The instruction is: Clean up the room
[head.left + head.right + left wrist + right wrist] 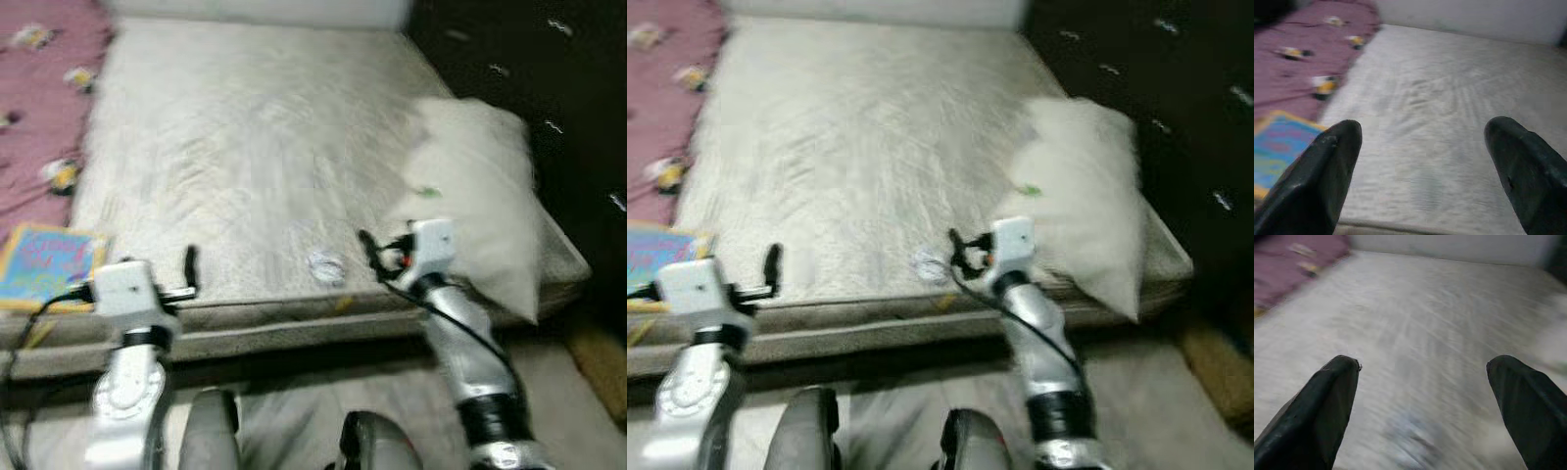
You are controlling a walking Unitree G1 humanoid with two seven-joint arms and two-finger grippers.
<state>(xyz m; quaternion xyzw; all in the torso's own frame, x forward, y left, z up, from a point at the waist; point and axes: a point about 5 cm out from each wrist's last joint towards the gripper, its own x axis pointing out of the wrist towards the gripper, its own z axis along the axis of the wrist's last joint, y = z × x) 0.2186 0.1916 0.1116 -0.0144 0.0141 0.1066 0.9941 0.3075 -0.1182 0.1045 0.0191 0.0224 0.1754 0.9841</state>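
Looking like barely started: both the left gripper [1420, 161] and right gripper [1422, 396] gape wide, empty, over the bare cream mattress [255, 147], fluffy white pillow [480, 186] and colourful picture book [44, 264] untouched.

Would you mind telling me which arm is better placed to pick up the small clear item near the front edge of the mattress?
Probably the right. The right gripper, fingers open, hangs just beside the small clear item, while the left gripper is farther off, nearer the colourful book.
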